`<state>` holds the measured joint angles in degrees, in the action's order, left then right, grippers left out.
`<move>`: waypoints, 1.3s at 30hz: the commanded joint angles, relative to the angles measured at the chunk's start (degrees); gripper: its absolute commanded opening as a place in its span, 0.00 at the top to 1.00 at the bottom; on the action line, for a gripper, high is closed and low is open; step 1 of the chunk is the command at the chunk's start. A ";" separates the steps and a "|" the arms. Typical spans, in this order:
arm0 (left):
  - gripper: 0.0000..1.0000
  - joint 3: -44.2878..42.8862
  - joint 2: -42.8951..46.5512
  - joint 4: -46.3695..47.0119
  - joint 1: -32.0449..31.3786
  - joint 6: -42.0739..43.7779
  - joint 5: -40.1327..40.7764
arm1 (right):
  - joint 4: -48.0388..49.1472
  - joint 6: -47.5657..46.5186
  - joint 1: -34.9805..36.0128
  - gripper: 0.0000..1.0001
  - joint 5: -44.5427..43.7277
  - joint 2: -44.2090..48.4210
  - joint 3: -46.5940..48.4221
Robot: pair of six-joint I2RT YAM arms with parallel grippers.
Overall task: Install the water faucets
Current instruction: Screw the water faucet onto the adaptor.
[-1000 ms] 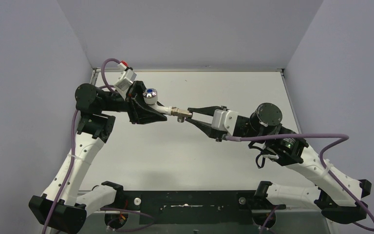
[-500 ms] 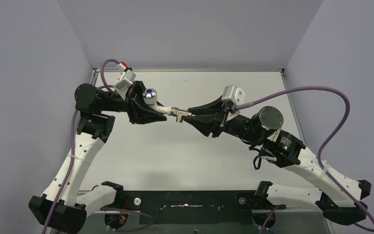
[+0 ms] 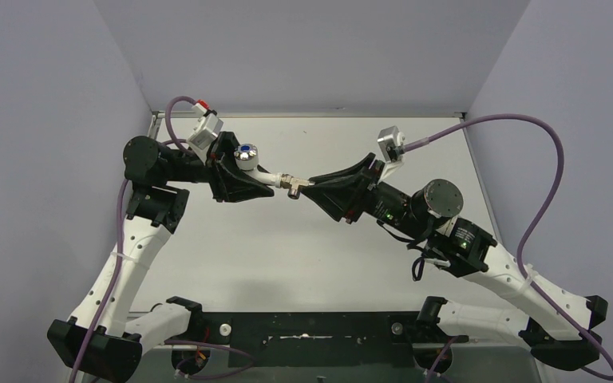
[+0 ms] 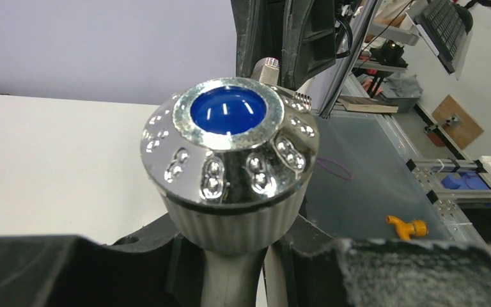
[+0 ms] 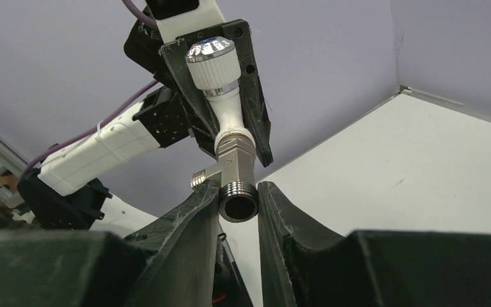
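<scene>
Tap (image 5: 232, 121) and fitting (image 5: 236, 167) meet end to end in the air, and we hold one in each gripper. The tap is white, with a shiny round knob (image 4: 230, 144) that has a blue dot on top. Our left gripper (image 3: 263, 182) is closed tight on the tap's white body, just under the knob. The fitting is a small grey metal piece with a screw ring at one end and a little stub on its side. Its other end touches the tip of the tap. Our right gripper (image 5: 238, 195) is closed on the screw ring, one finger on each side. Both parts hang above the table (image 3: 287, 263) and do not touch it. They are nearer the far edge than the near edge, a bit left of the middle. A purple cable (image 3: 563, 169) loops high over our right arm, by the table's right edge.
</scene>
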<state>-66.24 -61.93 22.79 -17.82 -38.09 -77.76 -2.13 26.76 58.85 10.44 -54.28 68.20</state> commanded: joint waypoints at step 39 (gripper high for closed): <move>1.00 -2.47 2.03 -0.78 -0.63 2.40 3.40 | -16.33 -76.12 0.04 0.41 15.20 3.58 9.55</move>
<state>-66.24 -61.63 21.12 -18.33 -35.73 -76.25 -11.92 -33.15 58.76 21.12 -47.07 73.43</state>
